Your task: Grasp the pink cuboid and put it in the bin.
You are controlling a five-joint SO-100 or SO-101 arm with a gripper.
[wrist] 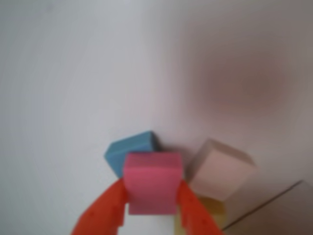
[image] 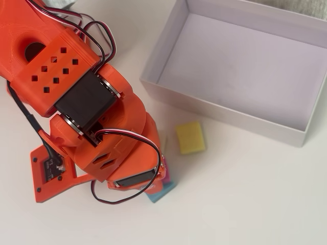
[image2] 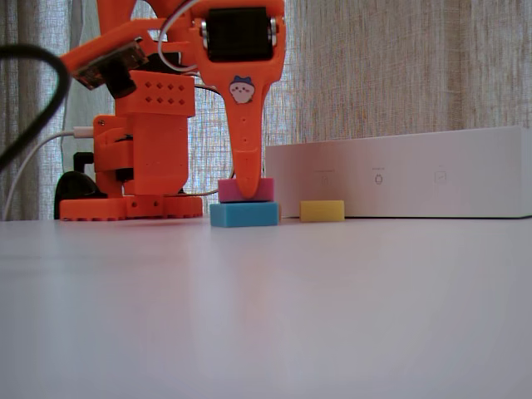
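The pink cuboid (wrist: 151, 171) sits between my two orange fingers (wrist: 105, 210) in the wrist view, and both fingers press its sides. My gripper (wrist: 152, 183) is shut on it. From the fixed view the pink cuboid (image2: 263, 191) lies on top of a blue block (image2: 243, 214), with one finger (image2: 248, 158) in front of it. In the overhead view my arm covers nearly all of it, leaving a pink sliver (image: 165, 168) above the blue block (image: 162, 192). The bin (image: 168, 51), a shallow white box, stands at the upper right with nothing in it.
A yellow block (image: 190, 137) lies between the blue block and the bin's near wall (image2: 399, 170). A pale block (wrist: 221, 172) shows right of the pink one in the wrist view. My arm's base (image2: 133, 204) stands at the left of the fixed view.
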